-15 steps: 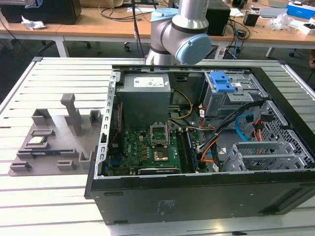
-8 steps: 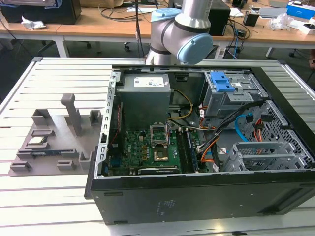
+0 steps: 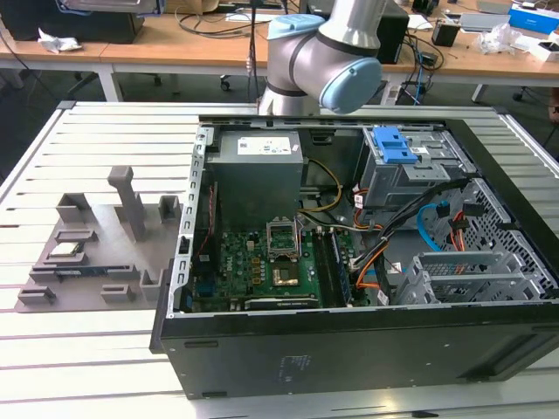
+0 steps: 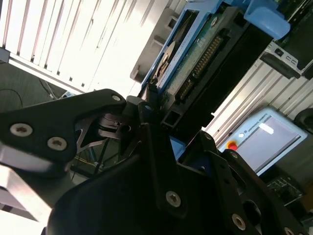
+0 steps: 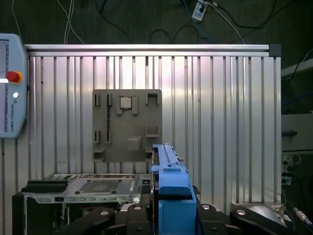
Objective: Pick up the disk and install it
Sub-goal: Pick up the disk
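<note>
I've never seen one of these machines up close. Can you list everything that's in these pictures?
disk: one, blue carrier with green circuit board showing, held in the gripper
computer case: one, black, open, on the table
motherboard: one, green, inside the case
power supply: one, grey, inside the case
latch: one, blue, on the case's drive cage
fixture tray: one, grey, on the table, to the exterior view's left of the case
table: one, silver, slatted
teach pendant: one, pale grey, beside the table
arm: one, silver and light blue, behind the case
gripper: one, black, shut on the disk
</note>
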{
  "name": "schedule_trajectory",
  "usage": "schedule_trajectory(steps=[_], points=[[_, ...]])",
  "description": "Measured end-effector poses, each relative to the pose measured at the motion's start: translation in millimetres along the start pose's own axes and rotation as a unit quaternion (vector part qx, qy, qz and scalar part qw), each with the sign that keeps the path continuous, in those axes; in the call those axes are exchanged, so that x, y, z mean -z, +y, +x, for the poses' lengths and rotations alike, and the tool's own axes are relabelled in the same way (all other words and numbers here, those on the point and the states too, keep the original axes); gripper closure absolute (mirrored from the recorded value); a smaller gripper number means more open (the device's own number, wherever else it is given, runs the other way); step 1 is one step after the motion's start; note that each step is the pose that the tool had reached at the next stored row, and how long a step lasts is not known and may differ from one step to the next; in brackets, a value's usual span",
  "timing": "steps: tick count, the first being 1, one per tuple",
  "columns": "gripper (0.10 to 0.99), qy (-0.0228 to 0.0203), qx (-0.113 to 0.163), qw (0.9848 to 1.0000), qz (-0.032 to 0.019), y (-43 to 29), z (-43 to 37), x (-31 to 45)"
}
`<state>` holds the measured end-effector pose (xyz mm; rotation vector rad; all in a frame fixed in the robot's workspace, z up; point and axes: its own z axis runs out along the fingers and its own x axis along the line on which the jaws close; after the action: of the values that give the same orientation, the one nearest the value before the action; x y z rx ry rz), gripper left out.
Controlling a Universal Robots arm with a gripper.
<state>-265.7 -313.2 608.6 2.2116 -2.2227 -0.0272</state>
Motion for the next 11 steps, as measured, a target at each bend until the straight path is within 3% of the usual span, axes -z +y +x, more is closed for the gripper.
schedule_trajectory(steps=[9,11], points=[[0.722,0.0000,0.000,1.0000,-0.0029,-33.6,-0.4,0.6],[0.722,0.0000,0.000,1.0000,-0.0038,-45.1,-0.7,0.8]])
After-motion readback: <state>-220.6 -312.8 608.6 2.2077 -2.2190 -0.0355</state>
